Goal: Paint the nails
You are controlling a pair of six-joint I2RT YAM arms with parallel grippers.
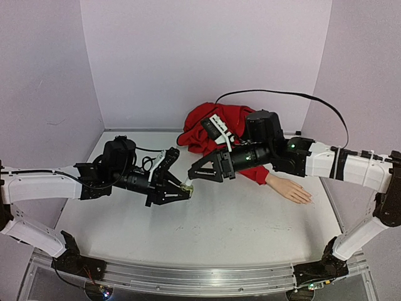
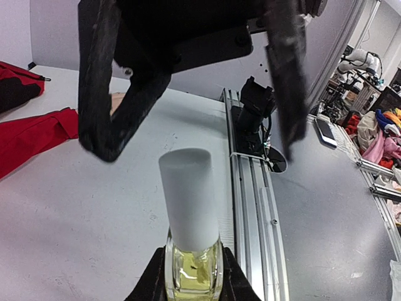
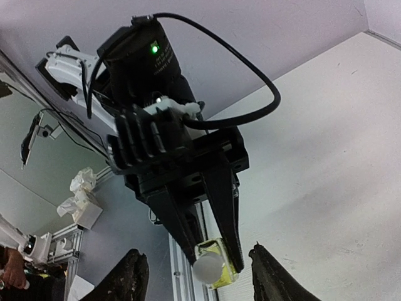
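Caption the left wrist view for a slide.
The left gripper clamps a white-capped yellowish bottle; the open right gripper faces its cap.

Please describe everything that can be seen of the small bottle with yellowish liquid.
The small bottle is clear glass with yellowish liquid inside and a matte white cylindrical cap, still on. The left gripper clamps its glass body and appears to hold it off the table. The cap sits between the fingers of the open right gripper, untouched by them.

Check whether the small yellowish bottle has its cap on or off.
On: the white cap sits fully on the bottle held by the left gripper.
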